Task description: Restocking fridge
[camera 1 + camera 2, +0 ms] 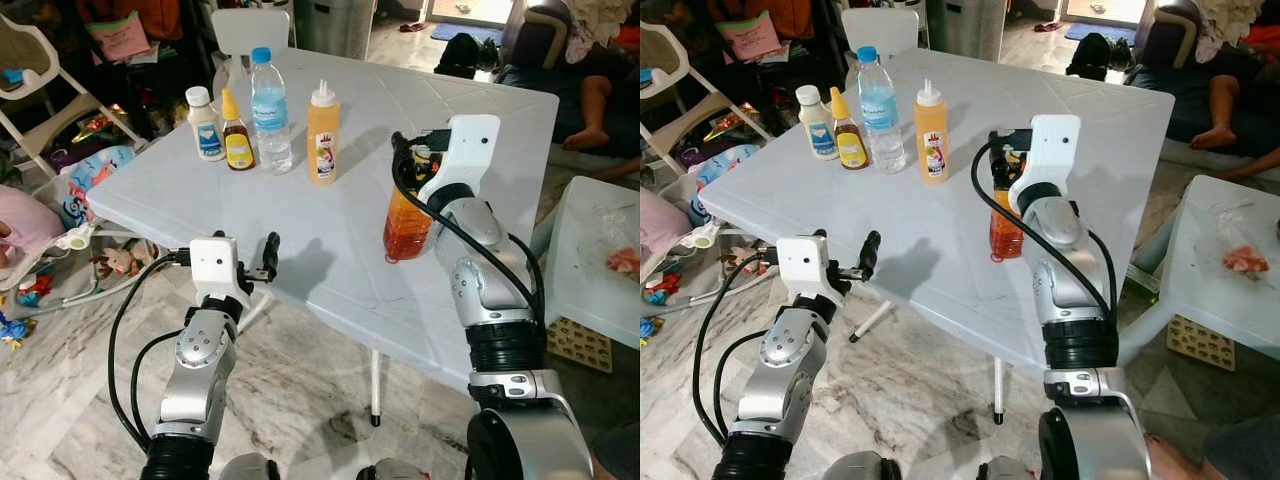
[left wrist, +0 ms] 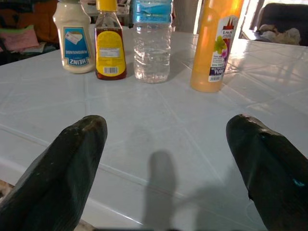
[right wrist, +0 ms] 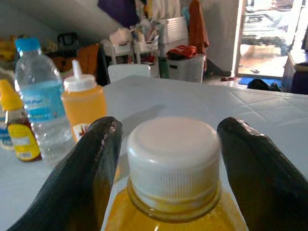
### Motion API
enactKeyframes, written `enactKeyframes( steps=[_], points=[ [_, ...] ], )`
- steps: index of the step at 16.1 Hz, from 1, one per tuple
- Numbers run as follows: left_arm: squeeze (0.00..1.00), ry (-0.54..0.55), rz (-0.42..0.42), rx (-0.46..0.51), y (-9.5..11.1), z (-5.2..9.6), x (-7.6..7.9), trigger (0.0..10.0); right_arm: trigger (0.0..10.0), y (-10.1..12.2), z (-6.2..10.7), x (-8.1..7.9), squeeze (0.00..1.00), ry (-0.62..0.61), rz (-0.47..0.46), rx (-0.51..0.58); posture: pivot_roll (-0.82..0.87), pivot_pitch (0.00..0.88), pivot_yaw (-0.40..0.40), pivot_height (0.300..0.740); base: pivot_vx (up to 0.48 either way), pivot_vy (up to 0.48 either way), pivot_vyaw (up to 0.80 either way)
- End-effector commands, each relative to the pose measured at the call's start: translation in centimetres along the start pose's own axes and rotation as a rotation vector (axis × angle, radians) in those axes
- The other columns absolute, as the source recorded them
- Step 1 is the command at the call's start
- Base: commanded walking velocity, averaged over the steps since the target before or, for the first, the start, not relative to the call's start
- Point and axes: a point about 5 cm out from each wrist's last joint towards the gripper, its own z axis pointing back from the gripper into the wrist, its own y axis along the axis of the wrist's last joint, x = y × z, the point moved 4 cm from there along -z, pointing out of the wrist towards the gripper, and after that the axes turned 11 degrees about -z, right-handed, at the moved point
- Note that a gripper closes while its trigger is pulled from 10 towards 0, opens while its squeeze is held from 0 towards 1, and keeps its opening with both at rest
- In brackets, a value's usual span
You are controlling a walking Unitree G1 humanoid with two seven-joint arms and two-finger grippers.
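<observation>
From the head camera I see the white desk [image 1: 330, 240] with four items grouped at its far left: a mayonnaise bottle [image 1: 205, 124], a small brown sauce bottle [image 1: 236, 132], a water bottle [image 1: 270, 112] and a tall orange squeeze bottle [image 1: 323, 134], well apart from the amber bottle [image 1: 406, 228] standing nearer the right edge, which I take as the first piece to carry to the fridge. My right tool [image 1: 418, 160] sits at that bottle's top, its silver arm coming in over the desk edge; my left tool [image 1: 268, 258] hangs low at the near edge, clear of everything. A chair [image 1: 250, 28] stands behind the desk, toys and clutter lie on the floor to the left, and a person's leg [image 1: 596, 110] rests on a seat at far right. In the left wrist view the black fingers [image 2: 62, 173] are spread wide and empty, facing the row of four bottles across bare desk. In the right wrist view the two fingers [image 3: 79, 178] flank the white cap [image 3: 172, 159], a gap showing on each side, so I judge it released, placed to close around the neck.
</observation>
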Motion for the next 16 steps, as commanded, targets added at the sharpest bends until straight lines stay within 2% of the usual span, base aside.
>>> enactKeyframes(
  steps=[1,10,11,12,13,14,15,16],
  points=[
    [0.0,0.004,-0.007,-0.016,-0.3,0.1,-0.1,10.0,10.0,1.0,-0.2,-0.9,0.0,0.032,0.022,0.016,-0.06,0.027,0.02,0.74,0.0,0.0,0.0],
    [0.0,0.0,-0.005,-0.026,-0.5,-0.1,0.0,10.0,9.8,1.8,0.0,-1.3,0.0,0.062,0.087,0.014,-0.06,0.018,0.013,0.74,0.0,0.0,0.0],
    [0.0,-0.002,-0.005,-0.028,-0.5,-0.1,0.1,10.0,4.8,2.0,-0.1,-1.4,0.0,0.07,0.094,0.017,-0.06,0.017,0.013,0.74,0.0,0.0,0.0],
    [0.0,-0.003,-0.006,-0.029,-0.5,-0.2,0.1,10.0,8.1,2.2,-0.1,-1.6,0.0,0.078,0.111,0.024,-0.06,0.016,0.013,0.74,0.0,0.0,0.0],
    [0.0,-0.003,-0.007,-0.03,-0.6,-0.2,0.1,10.0,5.8,2.3,-0.1,-1.6,0.0,0.081,0.117,0.027,-0.06,0.016,0.012,0.74,0.0,0.0,0.0],
    [0.0,-0.003,-0.007,-0.03,-0.6,-0.2,0.1,10.0,5.1,2.3,-0.1,-1.7,0.0,0.082,0.117,0.027,-0.06,0.016,0.012,0.74,0.0,0.0,0.0],
    [0.0,-0.004,-0.008,-0.032,-0.6,-0.2,0.1,10.0,7.9,2.3,-0.1,-1.7,0.0,0.081,0.115,0.025,-0.06,0.016,0.012,0.74,0.0,0.0,0.0],
    [0.0,-0.004,-0.008,-0.033,-0.6,-0.2,0.2,10.0,9.3,2.2,0.0,-1.7,0.0,0.081,0.113,0.021,-0.06,0.016,0.012,0.74,0.0,0.0,0.0]
  ],
)
